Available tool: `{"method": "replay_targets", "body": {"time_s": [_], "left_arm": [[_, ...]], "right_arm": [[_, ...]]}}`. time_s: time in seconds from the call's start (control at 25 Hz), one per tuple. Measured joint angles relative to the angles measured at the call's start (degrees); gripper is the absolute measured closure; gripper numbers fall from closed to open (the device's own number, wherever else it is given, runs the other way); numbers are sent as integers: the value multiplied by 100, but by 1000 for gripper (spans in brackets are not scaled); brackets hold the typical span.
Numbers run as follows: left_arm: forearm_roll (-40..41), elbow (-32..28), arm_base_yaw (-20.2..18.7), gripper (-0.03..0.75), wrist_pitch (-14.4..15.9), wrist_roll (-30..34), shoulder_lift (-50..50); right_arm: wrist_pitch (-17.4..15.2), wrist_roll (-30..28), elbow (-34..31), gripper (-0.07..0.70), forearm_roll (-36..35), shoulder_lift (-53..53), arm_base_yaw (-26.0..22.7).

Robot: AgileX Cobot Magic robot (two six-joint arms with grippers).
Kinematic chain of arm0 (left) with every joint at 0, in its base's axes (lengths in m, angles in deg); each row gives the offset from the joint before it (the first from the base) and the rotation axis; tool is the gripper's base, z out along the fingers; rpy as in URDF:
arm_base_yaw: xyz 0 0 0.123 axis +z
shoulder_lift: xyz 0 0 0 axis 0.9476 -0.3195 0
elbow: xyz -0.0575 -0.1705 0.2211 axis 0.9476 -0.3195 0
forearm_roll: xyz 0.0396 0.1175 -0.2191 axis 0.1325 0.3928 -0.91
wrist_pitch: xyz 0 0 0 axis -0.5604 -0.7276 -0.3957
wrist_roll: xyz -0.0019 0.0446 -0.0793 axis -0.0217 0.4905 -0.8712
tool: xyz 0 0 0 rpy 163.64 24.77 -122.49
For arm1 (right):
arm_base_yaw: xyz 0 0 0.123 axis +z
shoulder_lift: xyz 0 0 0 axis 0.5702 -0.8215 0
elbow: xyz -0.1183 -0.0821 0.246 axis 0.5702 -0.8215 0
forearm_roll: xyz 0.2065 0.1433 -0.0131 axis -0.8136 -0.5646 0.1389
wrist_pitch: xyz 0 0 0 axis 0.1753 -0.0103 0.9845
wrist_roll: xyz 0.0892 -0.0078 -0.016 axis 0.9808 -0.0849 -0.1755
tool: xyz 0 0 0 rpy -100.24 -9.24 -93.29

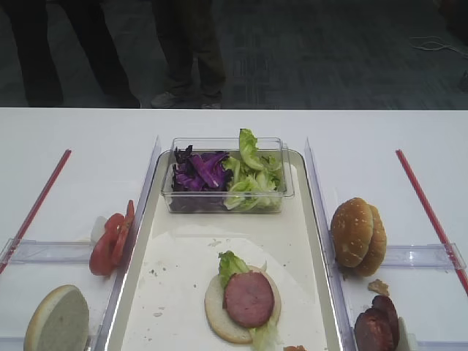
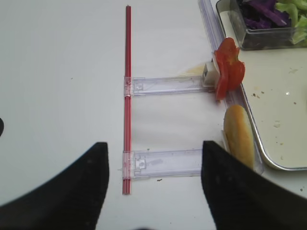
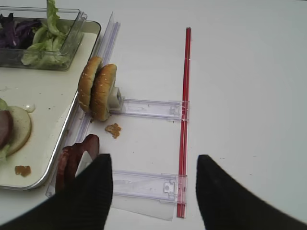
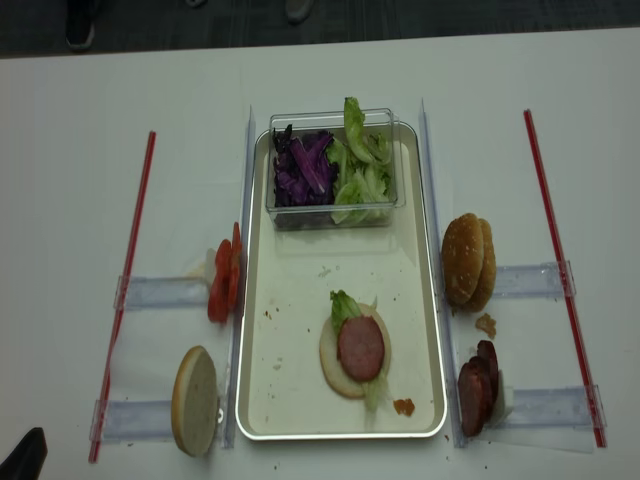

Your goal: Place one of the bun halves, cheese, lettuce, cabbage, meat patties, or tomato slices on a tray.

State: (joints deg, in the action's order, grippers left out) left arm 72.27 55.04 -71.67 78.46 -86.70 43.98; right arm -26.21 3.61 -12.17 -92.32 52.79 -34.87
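Note:
On the cream tray [image 1: 164, 292] lies a pale bun half [image 1: 219, 318] topped with lettuce [image 1: 232, 265] and a meat patty [image 1: 248, 298]. Purple cabbage [image 1: 199, 170] and more lettuce fill a tub at the tray's far end. Seeded bun halves [image 1: 358, 235] and meat patties [image 1: 376, 325] stand on edge to the right of the tray. Tomato slices [image 1: 111, 238] and a pale bun half [image 1: 57, 320] stand to its left. My right gripper [image 3: 153, 158] is open high above the table. My left gripper [image 2: 154, 143] is open high above the table. Cheese is out of view.
The clear tub [image 1: 287, 186] sits on the tray's far part. Narrow clear holders [image 1: 420, 254] and red rods [image 1: 428, 212] flank the tray on both sides. A crumb [image 1: 378, 287] lies near the right holders. People's legs stand behind the table's far edge.

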Motion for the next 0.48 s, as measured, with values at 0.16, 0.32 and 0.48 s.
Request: {"method": "replay_targets", "body": {"time_s": [0.16,0.32,0.48], "left_arm": [[0,0,0,315,0,0,0],[0,0,0,315,0,0,0],[0,0,0,315,0,0,0]], "right_arm": [[0,0,0,192,0,0,0],[0,0,0,192,0,0,0],[0,0,0,193,0,0,0]]}}
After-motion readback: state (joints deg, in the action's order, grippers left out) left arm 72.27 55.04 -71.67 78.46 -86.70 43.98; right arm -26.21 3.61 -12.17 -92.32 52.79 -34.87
